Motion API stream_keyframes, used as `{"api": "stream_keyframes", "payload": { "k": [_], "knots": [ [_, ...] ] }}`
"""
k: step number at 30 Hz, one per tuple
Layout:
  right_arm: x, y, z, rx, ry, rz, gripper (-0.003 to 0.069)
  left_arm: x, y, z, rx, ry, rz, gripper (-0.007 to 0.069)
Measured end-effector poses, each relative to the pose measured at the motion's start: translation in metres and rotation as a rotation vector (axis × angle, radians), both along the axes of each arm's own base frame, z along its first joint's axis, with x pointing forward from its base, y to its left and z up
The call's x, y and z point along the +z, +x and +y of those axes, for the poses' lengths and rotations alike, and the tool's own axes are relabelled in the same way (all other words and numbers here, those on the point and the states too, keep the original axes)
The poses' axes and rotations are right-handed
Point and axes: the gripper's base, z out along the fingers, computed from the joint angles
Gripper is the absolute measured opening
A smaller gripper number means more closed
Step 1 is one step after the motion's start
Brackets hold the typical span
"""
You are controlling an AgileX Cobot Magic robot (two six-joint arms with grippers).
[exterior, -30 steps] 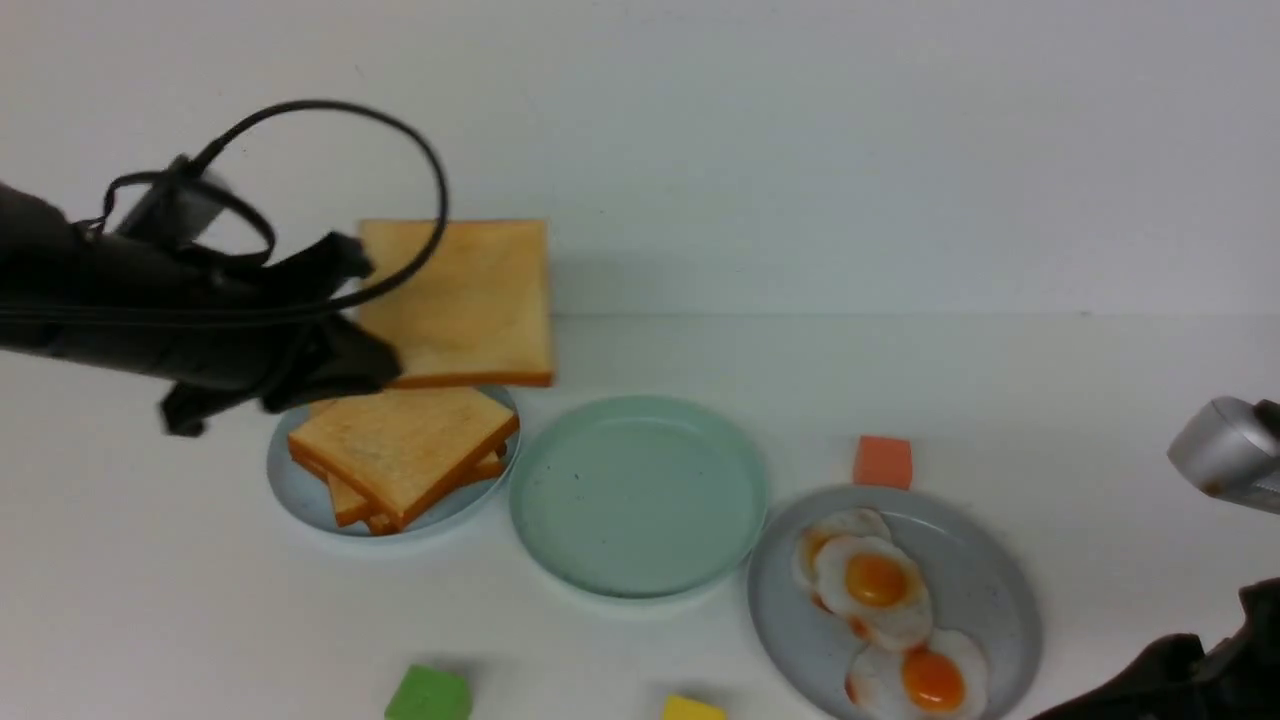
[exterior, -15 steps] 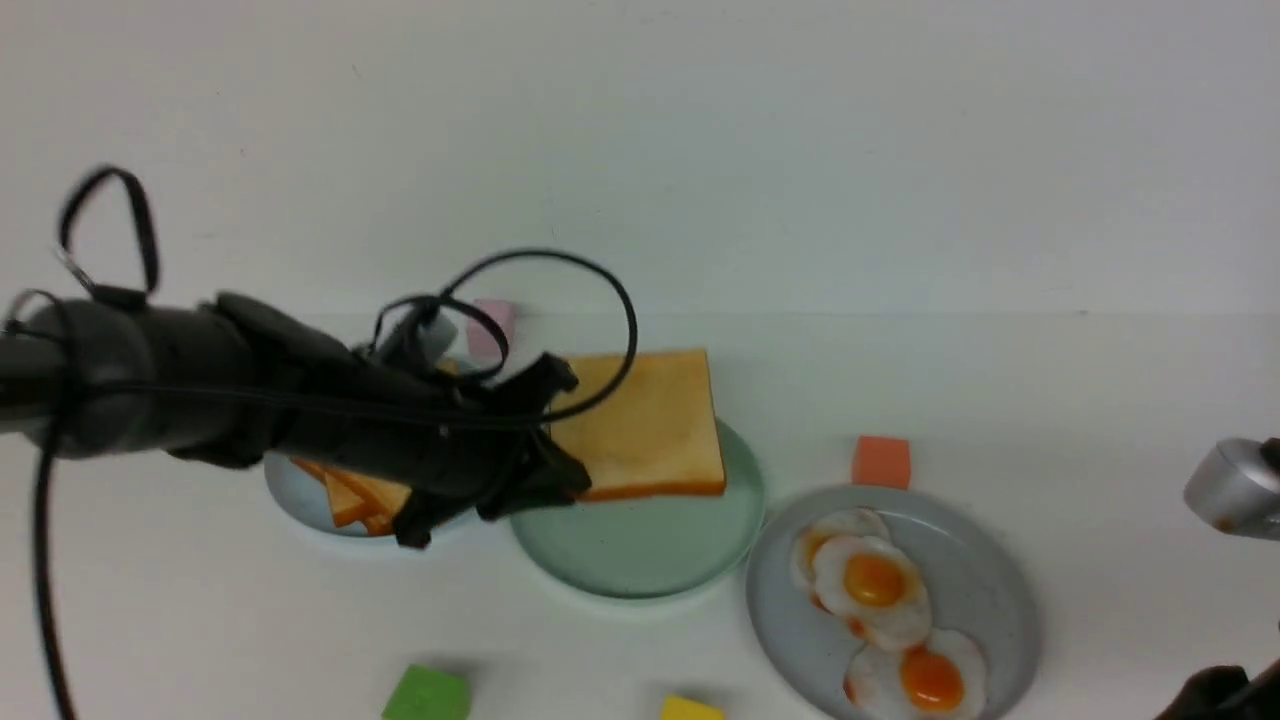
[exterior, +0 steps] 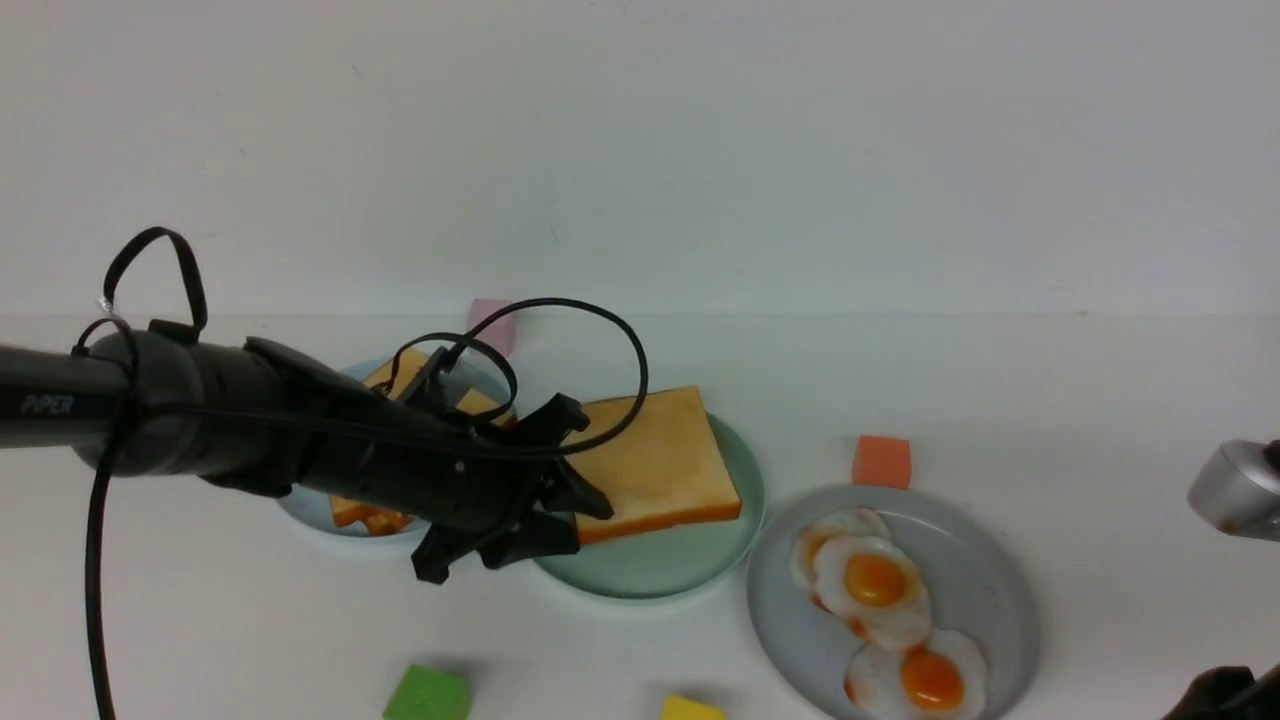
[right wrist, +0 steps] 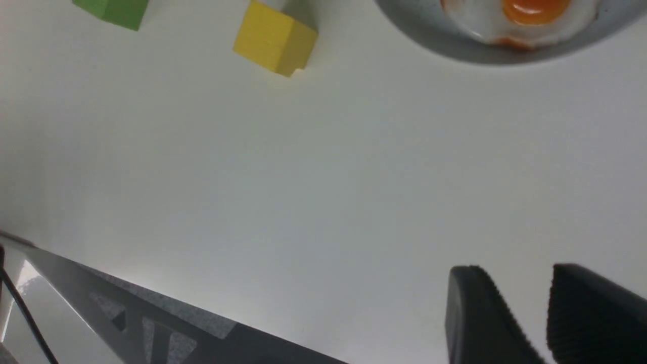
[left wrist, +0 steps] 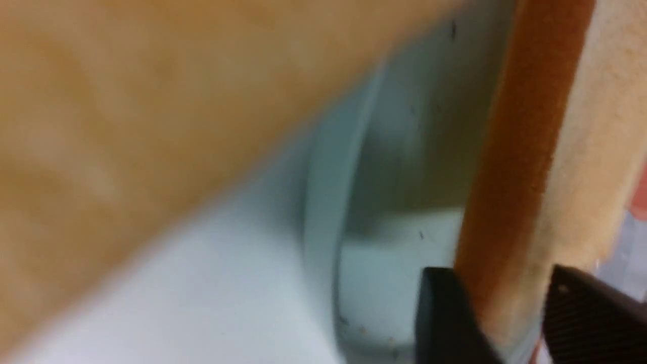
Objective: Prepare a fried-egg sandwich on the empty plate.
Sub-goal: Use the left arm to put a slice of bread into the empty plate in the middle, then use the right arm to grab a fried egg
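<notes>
My left gripper (exterior: 572, 478) is opening at the edge of one golden-brown toast slice (exterior: 655, 460). It is letting go of the slice slightly tilted, low over the mint-green plate (exterior: 680, 578). I cannot tell if the slice touches the plate. In the left wrist view both fingers straddle the crust edge (left wrist: 510, 151) over the plate's rim (left wrist: 328, 177). Three fried eggs (exterior: 872, 580) lie on the grey plate (exterior: 990, 600). The toast pile (exterior: 405, 372) on the pale blue plate is mostly hidden by my arm. My right gripper (right wrist: 513, 283) is slightly open and empty over bare table.
A pink cube (exterior: 490, 322) sits behind the toast pile and an orange cube (exterior: 882, 461) behind the grey plate. A green cube (exterior: 427, 693) and a yellow cube (exterior: 692, 709) lie near the front edge. The right wrist view shows the yellow cube (right wrist: 275, 38) and the grey plate's rim (right wrist: 429, 38).
My left arm carried the toast slice from above the pile to the right and down over the mint-green plate, then lowered and flattened it. The right arm drew back slightly.
</notes>
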Motion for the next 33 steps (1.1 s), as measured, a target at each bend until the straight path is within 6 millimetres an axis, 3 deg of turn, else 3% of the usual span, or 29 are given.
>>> {"api": "stream_keyframes", "payload": {
  "k": [4, 7, 13, 19, 23, 27, 28, 29, 30, 33],
  "knots": [
    [0.004, 0.001, 0.000, 0.000, -0.004, -0.013, 0.0242, 0.015, -0.003, 0.000, -0.010, -0.008, -0.025, 0.0443],
    [0.020, 0.005, 0.000, -0.002, -0.001, -0.071, 0.0256, 0.039, -0.009, 0.004, -0.041, 0.029, -0.082, 0.0502],
    [0.041, 0.018, -0.002, -0.047, -0.012, -0.183, 0.0308, 0.079, -0.028, 0.013, -0.156, 0.156, -0.183, 0.0514],
    [0.026, 0.046, 0.005, -0.072, -0.047, -0.140, 0.0382, 0.131, -0.058, 0.032, -0.227, 0.332, -0.322, 0.0494],
    [0.012, 0.076, 0.010, -0.079, -0.088, -0.076, 0.0408, 0.164, -0.083, 0.041, -0.258, 0.386, -0.406, 0.0382],
    [-0.009, 0.120, 0.000, -0.119, -0.113, 0.002, 0.0417, 0.186, -0.113, 0.044, -0.371, 0.376, -0.437, 0.0127],
    [-0.010, 0.123, 0.000, -0.122, -0.106, 0.001, 0.0417, 0.186, -0.114, 0.044, -0.379, 0.377, -0.440, 0.0113],
    [-0.019, 0.136, -0.007, -0.132, -0.089, 0.017, 0.0418, 0.190, -0.123, 0.044, -0.407, 0.368, -0.446, 0.0029],
    [-0.028, 0.145, -0.011, -0.132, -0.067, 0.030, 0.0418, 0.192, -0.129, 0.045, -0.426, 0.362, -0.452, -0.0008],
    [-0.061, 0.169, -0.022, -0.108, 0.035, 0.080, 0.0418, 0.196, -0.150, 0.048, -0.495, 0.371, -0.499, -0.0013]
  ]
}}
